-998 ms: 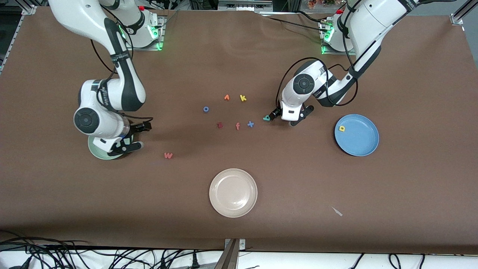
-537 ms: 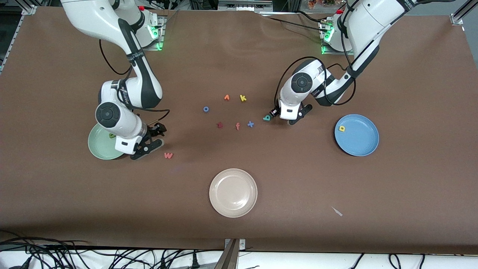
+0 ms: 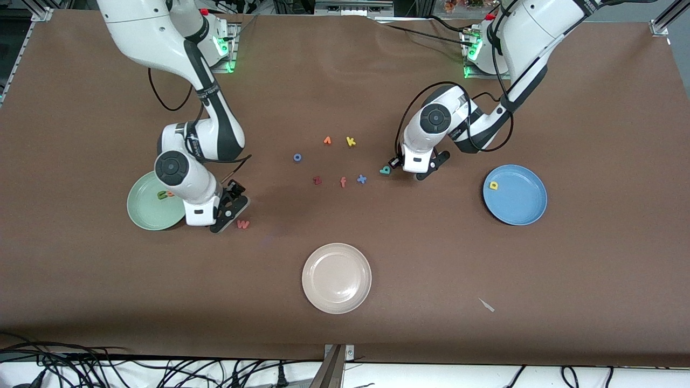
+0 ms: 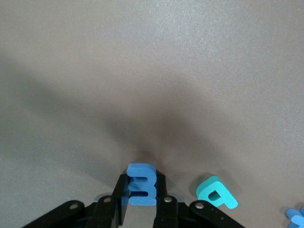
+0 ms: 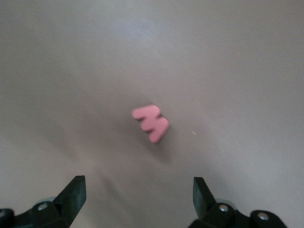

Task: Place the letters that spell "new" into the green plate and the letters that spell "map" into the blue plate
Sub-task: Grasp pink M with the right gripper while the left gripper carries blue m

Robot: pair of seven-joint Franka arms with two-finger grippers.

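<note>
Moved since a second ago: right gripper [image 3: 230, 207] is sliding off the green plate [image 3: 144, 215] toward the pinkish-red w [image 3: 243, 224]; left gripper [image 4: 141, 209] is barely shifting but has been pinching in.
Left gripper: jaws are clamping narrow on the blue m [image 4: 141, 184], low at the table, just beside the teal a [image 3: 385, 170].
Right gripper: fingers are standing wide, hovering just beside the w on the green plate's side.
Green plate: it is already carrying two letters, an olive one [image 3: 161, 195] and an orange one half hidden under the arm.
Blue plate: the blue plate [image 3: 531, 213] is holding the yellow p [image 3: 493, 185], well apart from the green plate, toward the left arm's end.
Risk, left: the m is sitting at the very fingertips, so I am guessing it could twist out on the lift, or the jaw could be nudging the a.
Risk, right: the w is lying skewed to the jaws, so a straight close could be flicking it away.
Distractors: z [image 3: 317, 180], f [image 3: 343, 182], x [image 3: 361, 179] and k [image 3: 350, 141] are lying between the two plates.
Surface and room: brown cloth is covering the table [image 3: 593, 280]; a cream plate [image 3: 336, 278] is sitting nearer the camera than the green plate; cables are trailing along the edge.
</note>
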